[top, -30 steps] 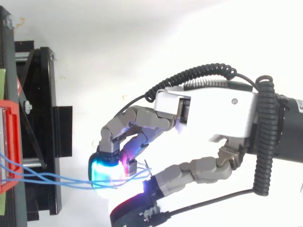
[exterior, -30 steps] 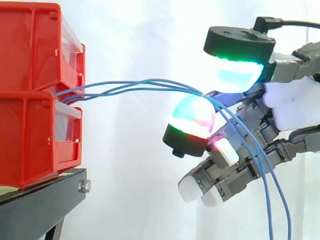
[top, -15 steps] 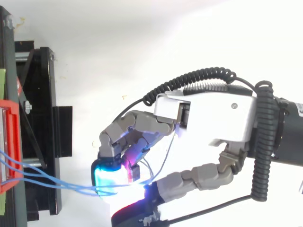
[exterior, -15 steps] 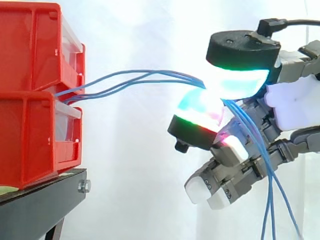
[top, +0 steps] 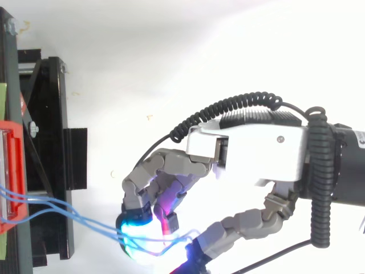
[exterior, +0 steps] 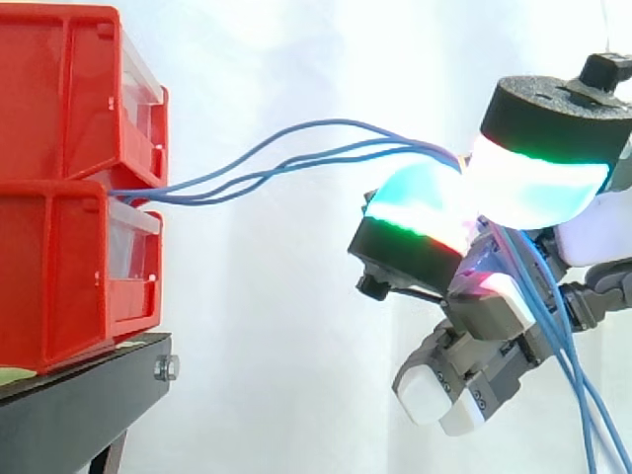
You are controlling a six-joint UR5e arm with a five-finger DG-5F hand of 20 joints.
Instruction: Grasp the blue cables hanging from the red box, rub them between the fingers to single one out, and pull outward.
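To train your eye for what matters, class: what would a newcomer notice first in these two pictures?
The hand at the right of the side view, its glowing pads pinching the blue cables. The cables arc left to the stacked red bins on a black stand.
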